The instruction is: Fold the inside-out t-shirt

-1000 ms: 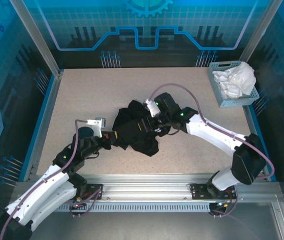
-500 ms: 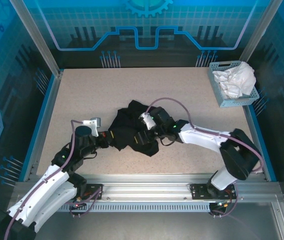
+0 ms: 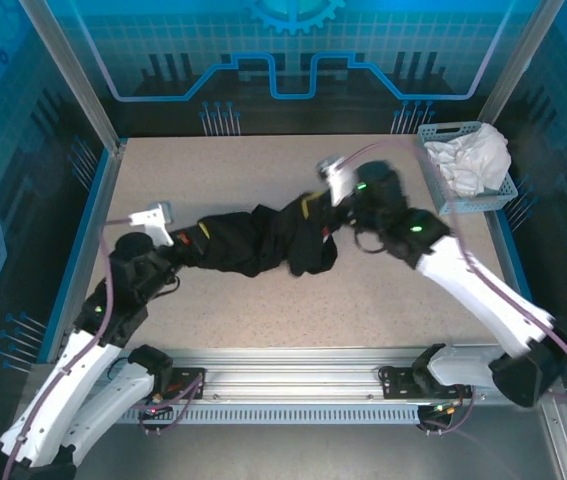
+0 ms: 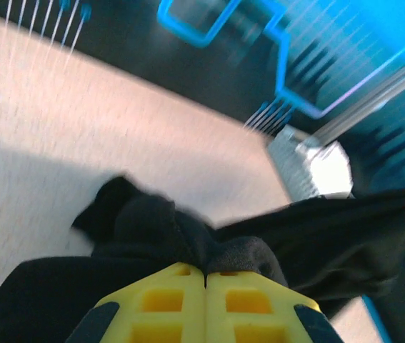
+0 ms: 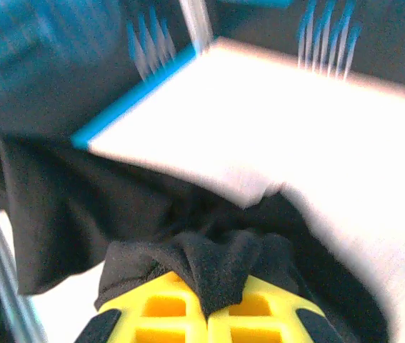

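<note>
The inside-out t-shirt is black and hangs as a bunched band between my two grippers, over the middle of the table. My left gripper is shut on its left end. In the left wrist view the yellow fingers meet, with a fold of the t-shirt pinched at the left gripper. My right gripper is shut on the right end. In the right wrist view the right gripper clamps a wad of the t-shirt, which drapes away to the left. No printed graphic is visible.
A blue-grey basket holding a white garment stands at the table's back right corner, close to the right arm. Blue rails edge the speckled tabletop left and right, and a metal rail runs along the front.
The right gripper has shut on the t-shirt and swung up and to the back right. The left gripper has pulled back left. The crumpled heap is now stretched out between them.
</note>
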